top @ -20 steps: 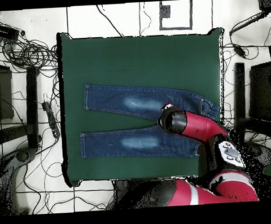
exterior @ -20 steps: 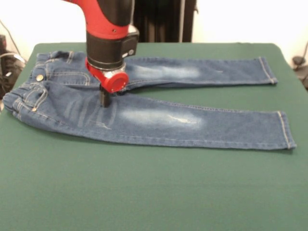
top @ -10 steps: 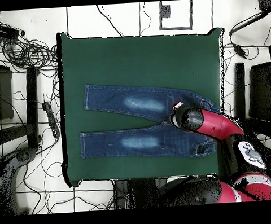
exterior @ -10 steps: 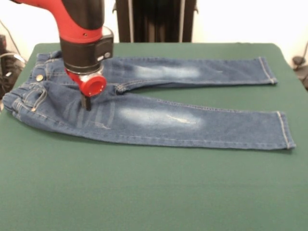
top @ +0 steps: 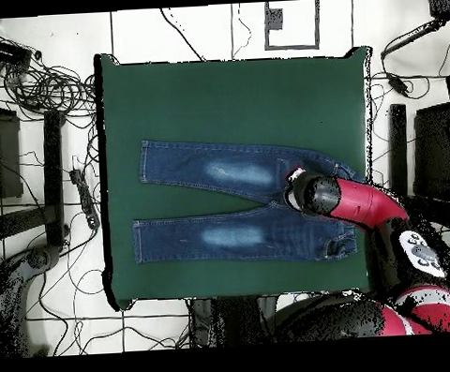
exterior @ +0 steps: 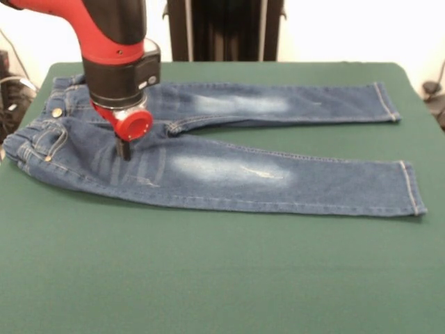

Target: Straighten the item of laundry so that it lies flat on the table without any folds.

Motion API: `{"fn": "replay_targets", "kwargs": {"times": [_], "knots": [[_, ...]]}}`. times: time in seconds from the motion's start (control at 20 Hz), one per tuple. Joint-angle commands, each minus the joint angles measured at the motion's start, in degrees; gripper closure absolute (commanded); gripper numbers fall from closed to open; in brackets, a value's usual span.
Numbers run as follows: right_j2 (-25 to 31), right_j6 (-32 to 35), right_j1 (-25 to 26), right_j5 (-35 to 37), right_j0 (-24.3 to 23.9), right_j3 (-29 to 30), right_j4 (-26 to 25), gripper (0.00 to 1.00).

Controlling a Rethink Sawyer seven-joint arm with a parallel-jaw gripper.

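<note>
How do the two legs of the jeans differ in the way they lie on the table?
In the front view, the near leg slants down toward its cuff, while the far leg runs almost level. The near leg's cuff reaches further right than the far leg's. Both lie flat, each bearing a faded whitish patch on the thigh.

The jeans point(exterior: 229, 149) are being shown spread across the green table point(exterior: 208, 271) with both legs pointing right and the waistband bunched at the left, while the gripper point(exterior: 124, 150) is being held down on the upper thigh of the nearer leg.
</note>
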Motion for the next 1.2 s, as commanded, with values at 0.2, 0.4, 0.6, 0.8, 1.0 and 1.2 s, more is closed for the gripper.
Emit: {"fn": "replay_targets", "kwargs": {"times": [0.2, 0.4, 0.6, 0.8, 1.0, 1.2], "knots": [[8.23, -9.76, -2.59, 6.50, -0.75, -0.46, -2.77, 1.00], [8.50, -8.01, -6.96, 8.87, -0.93, 3.44, -2.05, 1.00], [7.99, -6.51, -10.75, 8.78, -0.76, 7.28, -2.06, 1.00], [8.29, -6.60, -12.06, 8.47, -1.63, 8.91, -2.22, 1.00], [8.93, -7.95, -10.52, 8.24, -2.62, 7.93, -3.14, 1.00], [9.90, -8.84, -5.72, 4.40, -4.00, 5.52, -5.27, 1.00]]}}
